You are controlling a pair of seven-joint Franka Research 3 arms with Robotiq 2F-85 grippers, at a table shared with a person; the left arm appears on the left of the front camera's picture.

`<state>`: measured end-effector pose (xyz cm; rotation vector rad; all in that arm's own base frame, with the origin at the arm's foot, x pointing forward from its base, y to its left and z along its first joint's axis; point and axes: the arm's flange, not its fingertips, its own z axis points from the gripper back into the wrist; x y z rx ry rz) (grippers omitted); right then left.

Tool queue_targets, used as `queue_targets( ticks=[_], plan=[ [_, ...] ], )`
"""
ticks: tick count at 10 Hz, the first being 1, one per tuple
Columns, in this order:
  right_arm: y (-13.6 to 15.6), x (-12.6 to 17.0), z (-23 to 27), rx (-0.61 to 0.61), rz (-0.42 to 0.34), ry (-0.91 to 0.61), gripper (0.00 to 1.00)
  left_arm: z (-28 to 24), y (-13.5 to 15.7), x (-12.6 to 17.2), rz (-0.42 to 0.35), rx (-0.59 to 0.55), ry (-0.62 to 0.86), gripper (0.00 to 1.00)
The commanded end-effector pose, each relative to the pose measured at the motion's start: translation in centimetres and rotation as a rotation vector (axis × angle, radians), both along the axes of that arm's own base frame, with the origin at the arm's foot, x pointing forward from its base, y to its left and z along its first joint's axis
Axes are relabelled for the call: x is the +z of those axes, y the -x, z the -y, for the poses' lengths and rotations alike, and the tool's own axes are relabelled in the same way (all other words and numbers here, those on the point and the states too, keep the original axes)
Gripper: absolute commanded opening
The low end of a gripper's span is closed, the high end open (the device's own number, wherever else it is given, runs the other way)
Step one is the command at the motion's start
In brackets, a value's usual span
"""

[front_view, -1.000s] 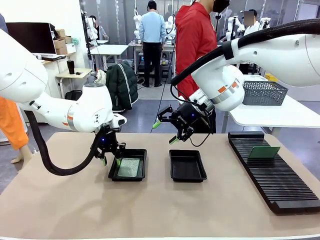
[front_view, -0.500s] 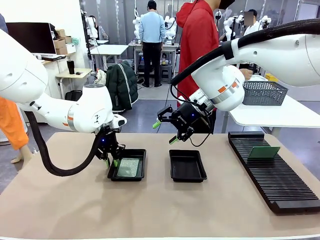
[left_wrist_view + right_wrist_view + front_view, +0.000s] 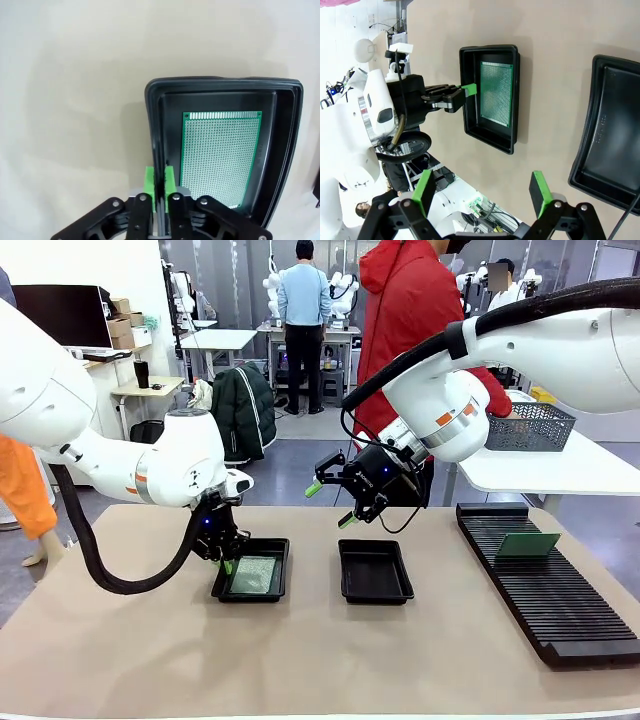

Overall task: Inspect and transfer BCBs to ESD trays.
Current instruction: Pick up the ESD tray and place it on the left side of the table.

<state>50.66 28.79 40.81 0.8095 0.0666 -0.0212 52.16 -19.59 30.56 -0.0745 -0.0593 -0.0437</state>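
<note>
1. Your left tool (image 3: 159, 180) is clamped shut on a side rim of the left ESD tray (image 3: 220, 81), which rests on the desk (image 3: 320, 660).
2. One BCB (image 3: 220, 160) lies flat inside that tray.
3. The second ESD tray (image 3: 375, 596) sits near it, apart.
4. Your right tool (image 3: 328, 503) hangs above the second tray, jaws wide apart, gripping nothing.
5. Another BCB (image 3: 528, 545) stands in the black rack (image 3: 560, 610), far right.
6. A person in red (image 3: 410, 310) stands beyond the desk.

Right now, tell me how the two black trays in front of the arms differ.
The left tray holds a green circuit board; the middle tray lies empty. The left pincer is shut on the left tray's rim; the middle tray is untouched, with the open right pincer hovering nearby. Both are shallow glossy black rectangles with raised rims.
</note>
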Motion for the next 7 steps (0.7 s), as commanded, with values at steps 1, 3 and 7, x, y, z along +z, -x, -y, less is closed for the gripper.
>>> queue_targets(
  ticks=[1,3,7],
  plan=[
    [-0.1,0.0,-0.3,-0.011,0.003,0.019,1.00,-0.3,0.5,-0.6,0.008,-0.003,0.030,0.03],
    [-0.1,0.0,-0.3,-0.011,0.003,0.019,1.00,-0.3,0.6,-0.4,0.009,0.001,0.034,0.00],
    [-0.1,0.0,-0.3,-0.011,0.003,0.019,1.00,-1.8,0.9,0.1,0.025,-0.002,0.134,0.00]
  ],
)
